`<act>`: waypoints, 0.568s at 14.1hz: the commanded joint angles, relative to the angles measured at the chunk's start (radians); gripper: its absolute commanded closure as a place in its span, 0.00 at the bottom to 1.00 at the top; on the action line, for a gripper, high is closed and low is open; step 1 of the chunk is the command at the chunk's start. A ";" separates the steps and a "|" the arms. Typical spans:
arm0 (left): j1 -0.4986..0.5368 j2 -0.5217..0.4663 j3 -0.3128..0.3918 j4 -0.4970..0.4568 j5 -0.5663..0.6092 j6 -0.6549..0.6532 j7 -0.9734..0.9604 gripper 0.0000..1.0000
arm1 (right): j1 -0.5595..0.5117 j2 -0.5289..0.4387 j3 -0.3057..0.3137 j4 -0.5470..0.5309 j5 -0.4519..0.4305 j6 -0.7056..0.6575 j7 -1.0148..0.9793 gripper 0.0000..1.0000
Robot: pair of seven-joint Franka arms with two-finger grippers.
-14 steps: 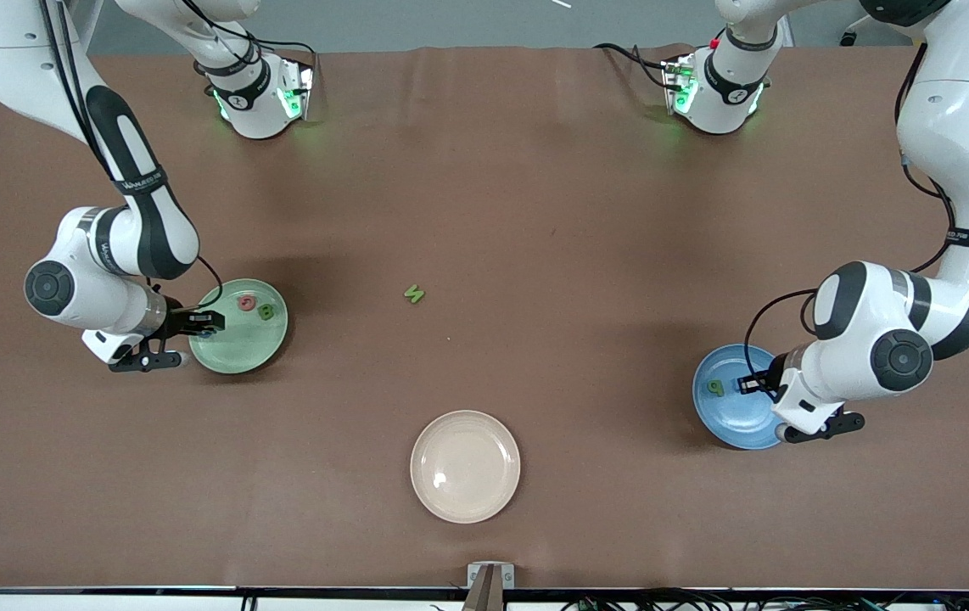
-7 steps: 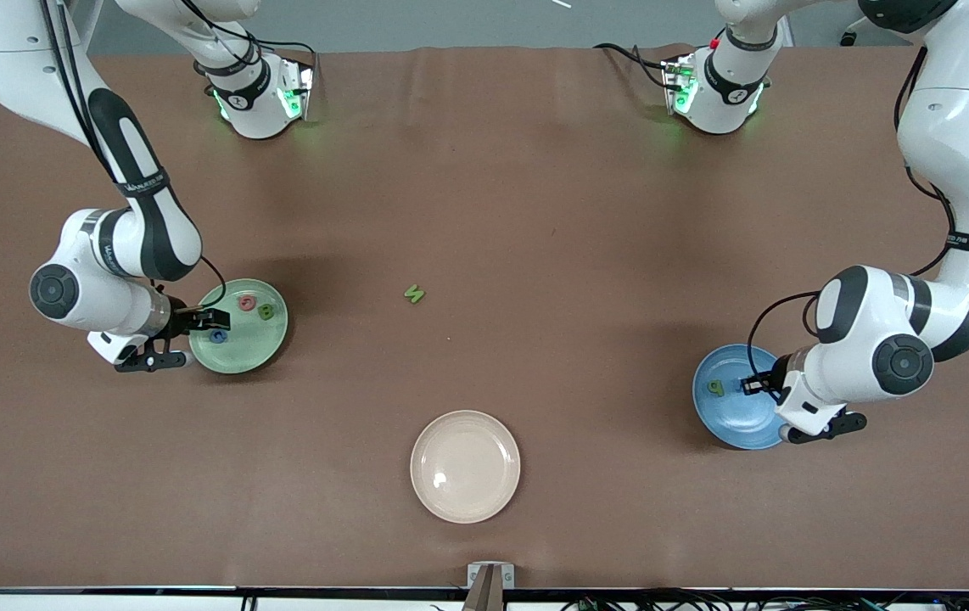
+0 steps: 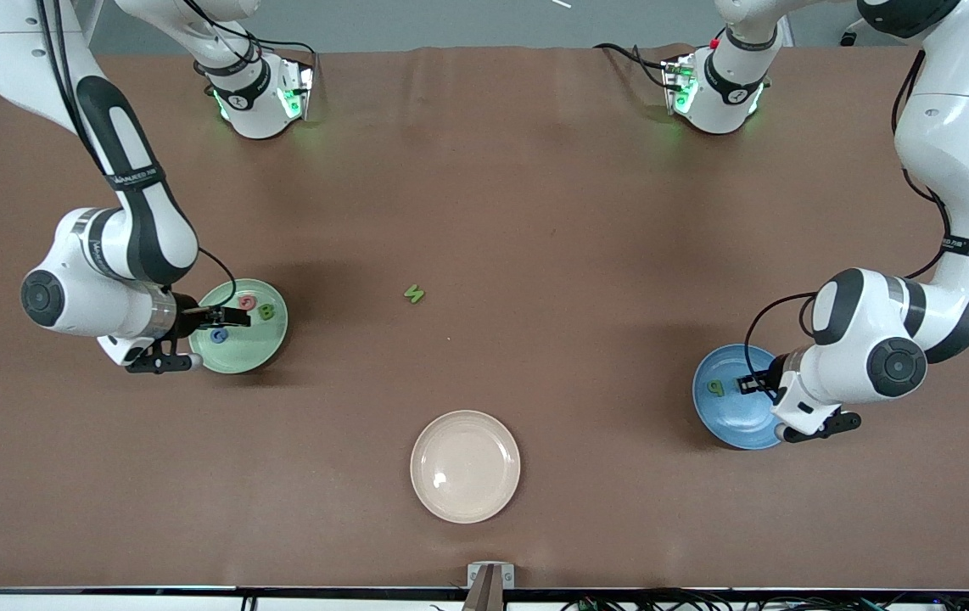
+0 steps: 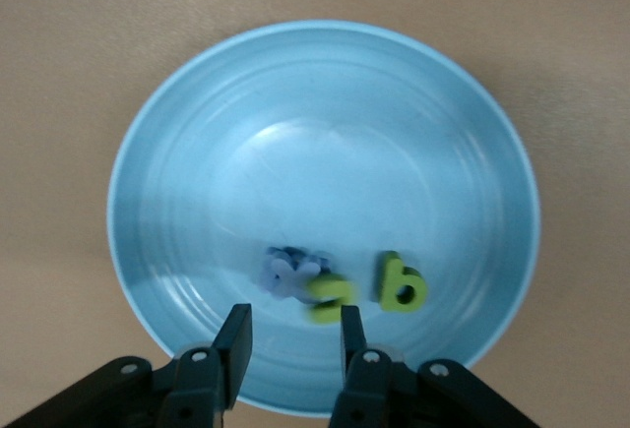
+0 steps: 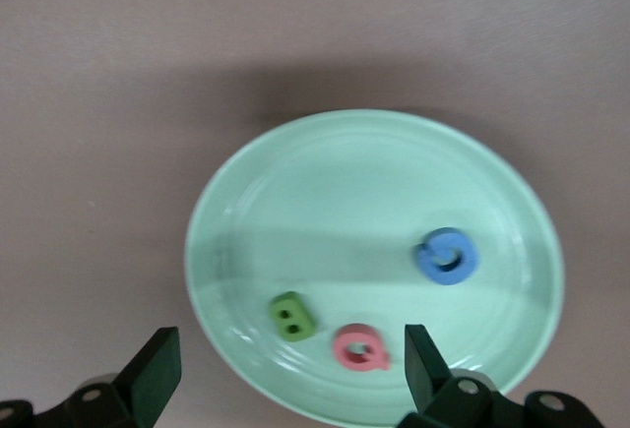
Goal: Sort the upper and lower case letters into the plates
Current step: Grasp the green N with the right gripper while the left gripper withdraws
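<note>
The mint green plate lies toward the right arm's end of the table and holds a pinkish-red letter, a green letter and a blue letter. My right gripper hangs open and empty over this plate. The blue plate lies toward the left arm's end. My left gripper hangs open and empty over it. The left wrist view shows in it a green b, a blurred green letter and a blue letter. A green letter S lies alone mid-table.
A cream-beige plate with nothing in it lies near the table's front edge, nearer to the front camera than the green S. Both arm bases stand along the table's back edge.
The blue letter has left my right gripper and lies in the mint plate. That gripper has risen and shifted toward the plate's middle. My left gripper has barely moved.
</note>
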 commanded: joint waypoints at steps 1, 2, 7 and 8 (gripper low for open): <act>-0.010 0.001 0.011 0.003 0.040 0.011 -0.013 0.20 | 0.111 -0.033 -0.001 -0.021 0.014 0.000 0.193 0.00; -0.009 -0.002 0.011 0.003 0.041 0.011 -0.008 0.00 | 0.149 -0.033 -0.001 -0.023 0.014 0.008 0.268 0.00; -0.010 -0.057 -0.014 0.007 0.040 -0.005 -0.005 0.00 | 0.352 -0.024 -0.004 -0.029 0.005 0.103 0.621 0.00; 0.002 -0.075 -0.043 0.006 0.038 -0.006 -0.005 0.00 | 0.385 -0.022 -0.004 -0.029 0.003 0.120 0.685 0.00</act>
